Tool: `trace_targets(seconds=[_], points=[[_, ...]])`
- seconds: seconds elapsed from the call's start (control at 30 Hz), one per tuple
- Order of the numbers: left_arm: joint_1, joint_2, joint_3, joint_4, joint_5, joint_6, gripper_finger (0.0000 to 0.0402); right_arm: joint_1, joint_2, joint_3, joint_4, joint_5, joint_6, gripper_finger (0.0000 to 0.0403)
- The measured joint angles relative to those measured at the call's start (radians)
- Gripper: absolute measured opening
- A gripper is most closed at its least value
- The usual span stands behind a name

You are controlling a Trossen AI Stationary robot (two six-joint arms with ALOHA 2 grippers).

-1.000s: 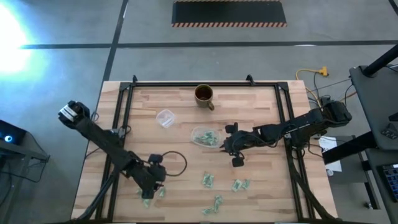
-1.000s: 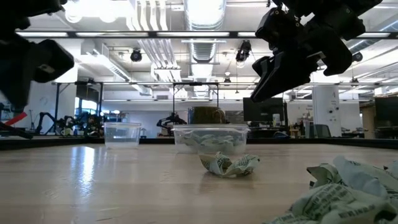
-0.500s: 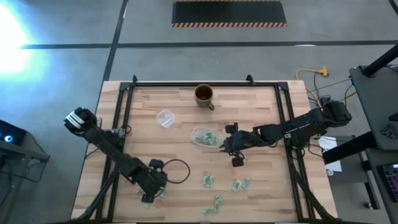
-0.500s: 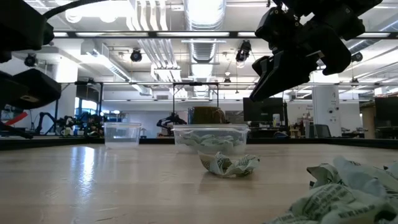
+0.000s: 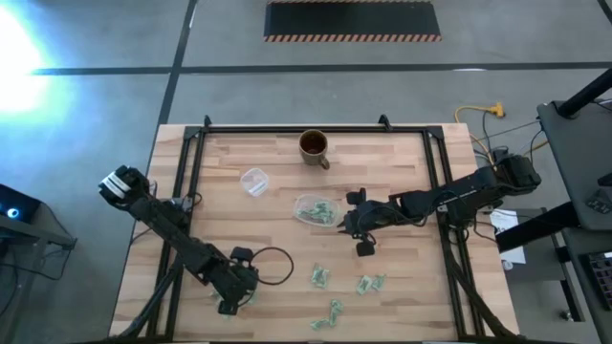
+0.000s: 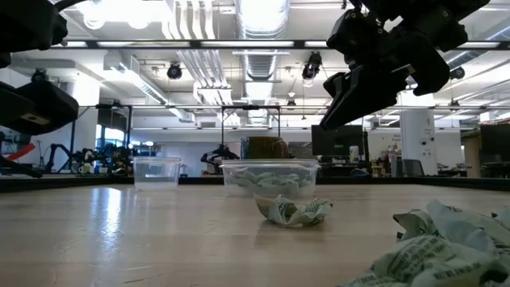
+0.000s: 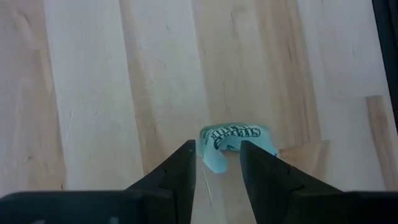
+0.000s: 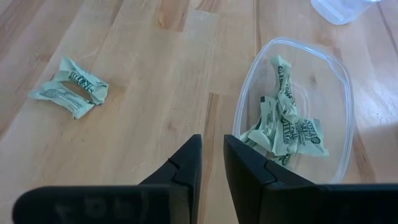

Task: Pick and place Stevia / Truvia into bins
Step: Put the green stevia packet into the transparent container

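High view: the left gripper is low at the near left part of the wooden table, directly over a Stevia / Truvia sachet; in the left wrist view its two dark fingers stand a moderate gap apart, one either side of the near end of that crumpled sachet, which lies flat on the wood; no firm grip on it can be confirmed. The right gripper hangs above the table just beside the bin, on the side toward the right arm; in the right wrist view its fingers show only a narrow slot between them, with nothing in it. The bin, a clear shallow tub near the table centre, contains several sachets; further loose sachets lie on the near half of the table, between the two grippers and toward the front edge; one more lies on bare wood well apart from the bin. A small clear cup stands to the left of the bin; a brown mug stands at the far edge of the table; both are apart from either gripper.
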Motion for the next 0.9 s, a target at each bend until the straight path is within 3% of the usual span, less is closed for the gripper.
trace_targets(seconds=[0.63,0.9], points=[[-0.011,0.059,0.0,0.0,-0.033,0.007,0.0106,0.0,0.0,0.0,0.0,0.0,-0.001,0.0057],[-0.01,0.055,0.0,0.0,-0.049,0.012,0.0047,0.0,0.0,0.0,0.0,0.0,-0.001,0.0057]])
